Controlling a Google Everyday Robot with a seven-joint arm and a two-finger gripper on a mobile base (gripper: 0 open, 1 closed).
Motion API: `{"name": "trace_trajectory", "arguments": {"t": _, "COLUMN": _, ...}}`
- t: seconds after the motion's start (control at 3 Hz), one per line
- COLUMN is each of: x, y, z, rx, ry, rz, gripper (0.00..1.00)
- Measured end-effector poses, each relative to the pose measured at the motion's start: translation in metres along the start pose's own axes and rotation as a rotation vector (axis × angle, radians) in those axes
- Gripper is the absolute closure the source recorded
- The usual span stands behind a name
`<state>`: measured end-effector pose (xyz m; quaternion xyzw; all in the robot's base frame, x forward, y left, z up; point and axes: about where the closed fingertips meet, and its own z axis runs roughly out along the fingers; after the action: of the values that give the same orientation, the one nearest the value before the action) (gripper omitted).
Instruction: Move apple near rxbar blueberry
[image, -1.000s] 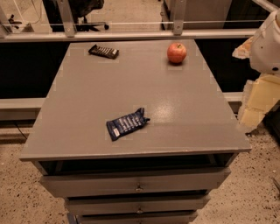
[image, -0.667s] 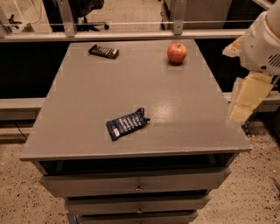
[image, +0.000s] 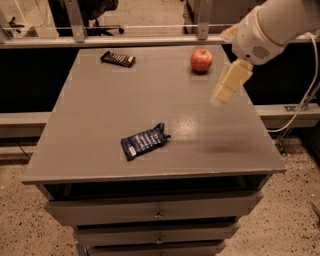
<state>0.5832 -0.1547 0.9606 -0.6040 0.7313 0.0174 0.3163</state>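
My cream-coloured gripper (image: 229, 84) hangs over the right side of the grey bench (image: 100, 110), just in front of the small round red apple (image: 201, 60) near the far right corner. My jaws stand wide open. The crinkled dark blue rxbar blueberry wrapper (image: 145, 141) lies well apart, toward the front edge. I should come down squarely and close across the apple's widest part, since it could roll.
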Motion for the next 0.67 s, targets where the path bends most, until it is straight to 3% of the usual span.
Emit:
{"name": "trace_trajectory", "arguments": {"t": 0.33, "x": -0.003, "y": -0.051, "z": 0.036, "rx": 0.064, "ry": -0.073, "rz": 0.054, "gripper": 0.00}}
{"name": "trace_trajectory", "arguments": {"t": 0.67, "x": 0.008, "y": -0.103, "z": 0.070, "rx": 0.125, "ry": -0.130, "rz": 0.161, "gripper": 0.00}}
